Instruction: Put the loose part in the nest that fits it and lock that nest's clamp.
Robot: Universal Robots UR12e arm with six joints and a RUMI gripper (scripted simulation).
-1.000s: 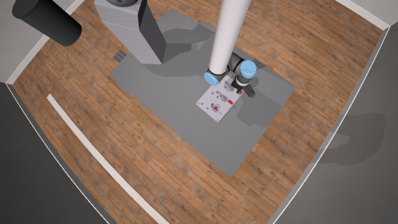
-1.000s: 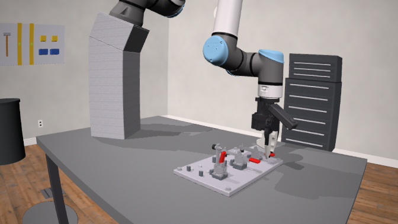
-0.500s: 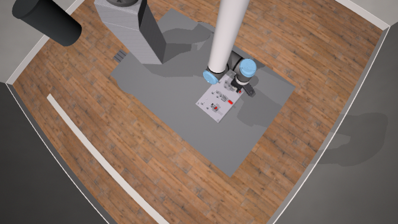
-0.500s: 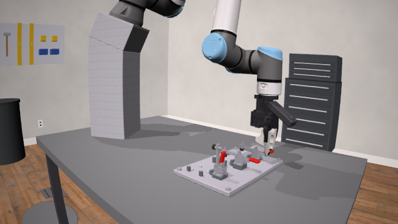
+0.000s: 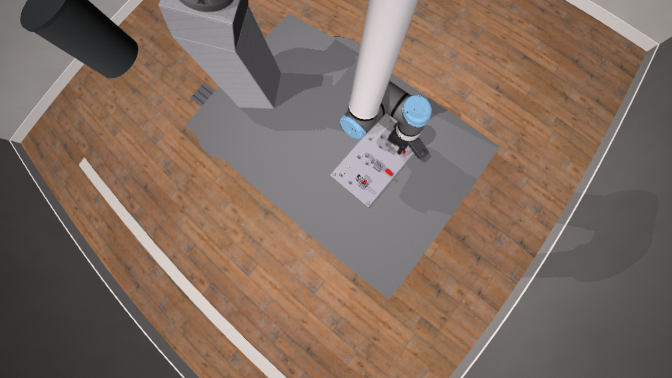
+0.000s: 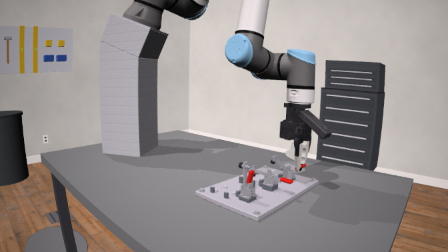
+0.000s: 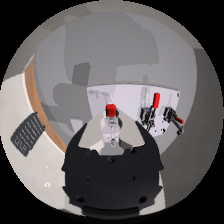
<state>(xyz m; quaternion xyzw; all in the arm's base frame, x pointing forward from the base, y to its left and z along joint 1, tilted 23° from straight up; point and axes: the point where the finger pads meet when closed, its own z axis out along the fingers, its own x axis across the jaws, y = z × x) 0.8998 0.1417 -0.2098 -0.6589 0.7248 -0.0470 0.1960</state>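
The light grey fixture plate point(image 6: 257, 193) lies on the grey table with three toggle clamps in a row. My gripper point(image 6: 300, 163) points straight down over the far end of the plate and is shut on the red-tipped handle of the far clamp point(image 6: 302, 165). In the wrist view that handle point(image 7: 110, 110) stands between my fingers. The middle clamp's red handle point(image 6: 286, 180) lies low and flat. The near clamp's red handle point(image 6: 250, 176) stands upright. From above, the plate point(image 5: 372, 167) lies just under the wrist. I cannot make out the loose part; my fingers hide the far nest.
A tall grey robot pedestal point(image 6: 128, 90) stands at the table's back left. A dark drawer cabinet point(image 6: 351, 113) stands behind the table on the right. A black bin point(image 6: 11, 147) stands on the floor at the left. The table's right edge is near the plate.
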